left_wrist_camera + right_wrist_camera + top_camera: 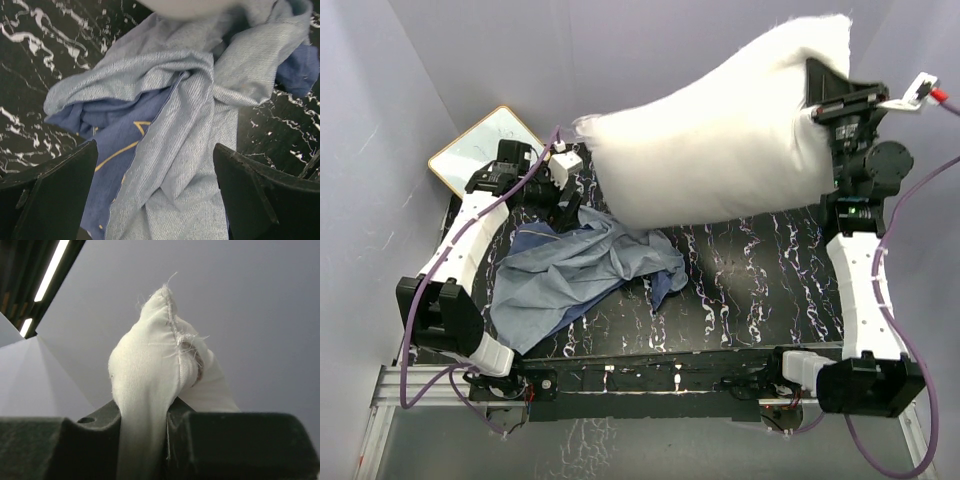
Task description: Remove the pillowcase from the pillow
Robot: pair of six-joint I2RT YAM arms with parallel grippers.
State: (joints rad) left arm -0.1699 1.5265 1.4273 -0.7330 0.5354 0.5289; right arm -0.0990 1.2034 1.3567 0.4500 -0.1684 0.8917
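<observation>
On the dark table (pixel 750 280) we see the pillowcase (pixel 570 270) crumpled, fully off, below our spread left tool (pixel 155 147). Our right tool (pixel 145 415) holds the bare pillow (pixel 720 150) aloft, pinching its corner; removal looks done.

The left half of the tabletop (pixel 760 280) is covered by the crumpled pillowcase (pixel 575 270), over which the spread left claw (pixel 155 170) is held; the air across the back is blocked by the raised pillow (pixel 720 150); passage is left over the bare right half beneath it; the far-left corner is taken by a board (pixel 485 150).
</observation>
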